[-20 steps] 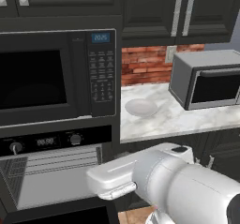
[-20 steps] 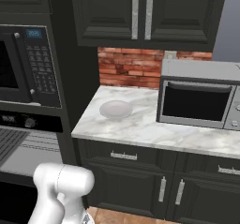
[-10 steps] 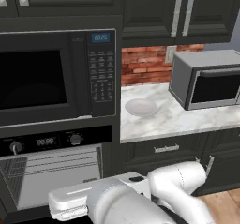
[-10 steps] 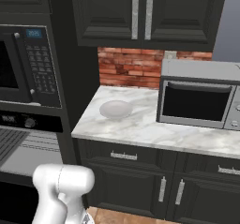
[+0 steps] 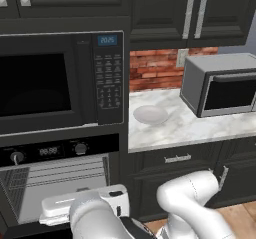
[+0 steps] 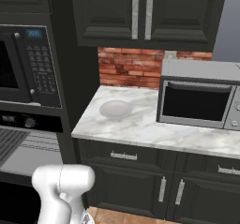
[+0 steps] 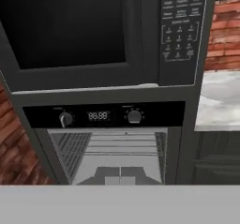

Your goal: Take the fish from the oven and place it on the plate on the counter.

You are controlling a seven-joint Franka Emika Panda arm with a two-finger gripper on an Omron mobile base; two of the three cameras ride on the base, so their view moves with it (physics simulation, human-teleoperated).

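The gripper (image 7: 120,177) is closed on nothing, low in front of the open oven (image 7: 112,143), whose wire racks (image 5: 70,169) show under two knobs and a small display. I cannot make out the fish inside. Farther right, the plate (image 5: 150,115) lies on the counter (image 5: 190,128), near a grey microwave (image 5: 220,83).

The table (image 5: 200,128) is a white-grey marble top over dark cabinets with silver handles, running rightward from the tall oven column to the picture's edge, with a red brick wall behind it. The plate (image 5: 150,114), round, shallow and pale, lies flat on the table near its left end, close to the oven column. A grey box microwave (image 5: 220,83) stands on the table to the right, well apart from the plate, its dark door facing forward
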